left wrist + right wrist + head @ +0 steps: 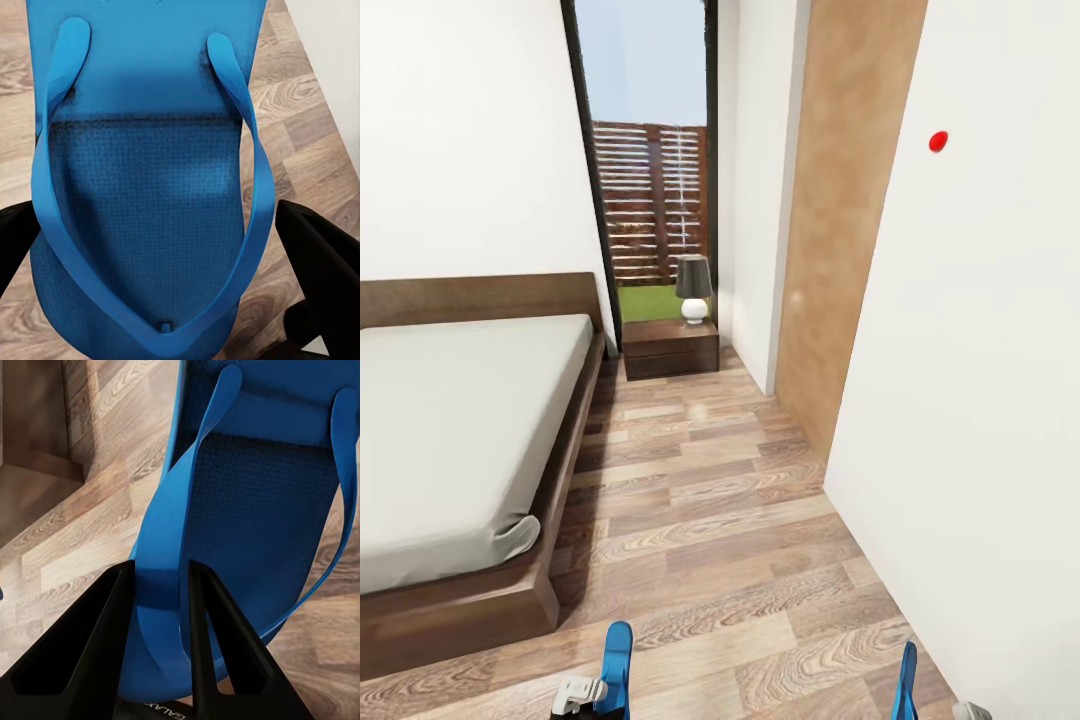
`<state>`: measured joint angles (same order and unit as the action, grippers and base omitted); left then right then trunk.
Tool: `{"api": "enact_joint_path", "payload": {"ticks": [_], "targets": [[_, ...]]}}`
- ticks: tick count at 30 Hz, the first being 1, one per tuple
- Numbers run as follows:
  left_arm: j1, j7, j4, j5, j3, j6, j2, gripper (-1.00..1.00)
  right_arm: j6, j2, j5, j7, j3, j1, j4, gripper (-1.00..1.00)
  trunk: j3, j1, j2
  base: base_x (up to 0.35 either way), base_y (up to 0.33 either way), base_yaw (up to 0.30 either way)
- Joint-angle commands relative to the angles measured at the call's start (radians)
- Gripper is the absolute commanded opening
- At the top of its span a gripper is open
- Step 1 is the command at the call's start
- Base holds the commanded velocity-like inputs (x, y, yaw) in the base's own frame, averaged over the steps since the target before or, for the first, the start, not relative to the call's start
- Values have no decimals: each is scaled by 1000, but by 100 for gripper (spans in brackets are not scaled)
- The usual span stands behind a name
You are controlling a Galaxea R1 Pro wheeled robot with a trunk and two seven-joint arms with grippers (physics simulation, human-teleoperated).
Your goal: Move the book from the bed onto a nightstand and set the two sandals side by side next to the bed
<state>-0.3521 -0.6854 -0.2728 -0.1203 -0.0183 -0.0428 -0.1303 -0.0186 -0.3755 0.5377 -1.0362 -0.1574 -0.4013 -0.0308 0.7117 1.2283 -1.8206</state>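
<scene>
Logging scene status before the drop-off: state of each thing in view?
Left sandal: off the floor, between the left gripper jaws.
Right sandal: strap clamped in the right gripper jaws.
Bed: grey cover bare where seen.
Nightstand: drawers shut, lamp upright on top.

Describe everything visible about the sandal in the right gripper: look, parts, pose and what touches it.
The sandal in the right gripper is a bright blue flat flip-flop with a finely textured footbed and thin, smooth blue straps forming a V. The right gripper pinches one of the straps between its two black fingers, holding it clear above the wood-plank floor. In the head view it stands on edge, a narrow blue strip low at the right.
</scene>
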Motion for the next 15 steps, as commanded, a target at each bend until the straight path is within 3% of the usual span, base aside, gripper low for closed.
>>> {"api": "enact_joint_path", "payload": {"ticks": [1, 12, 15], "targets": [[-1, -5, 2, -3, -2, -2, 0, -100, -3, 0, 10, -4, -8, -1, 0, -100, 1, 0, 0, 0, 0, 0], [-1, -5, 1, -3, -2, -2, 0, -100, -3, 0, 10, -4, -8, -1, 0, -100, 9, 0, 0, 0, 0, 0], [-1, -4, 1, -4, -2, -2, 0, -100, -3, 0, 10, -4, -8, -1, 0, -100, 10, 0, 0, 145, 0, 0]]}}
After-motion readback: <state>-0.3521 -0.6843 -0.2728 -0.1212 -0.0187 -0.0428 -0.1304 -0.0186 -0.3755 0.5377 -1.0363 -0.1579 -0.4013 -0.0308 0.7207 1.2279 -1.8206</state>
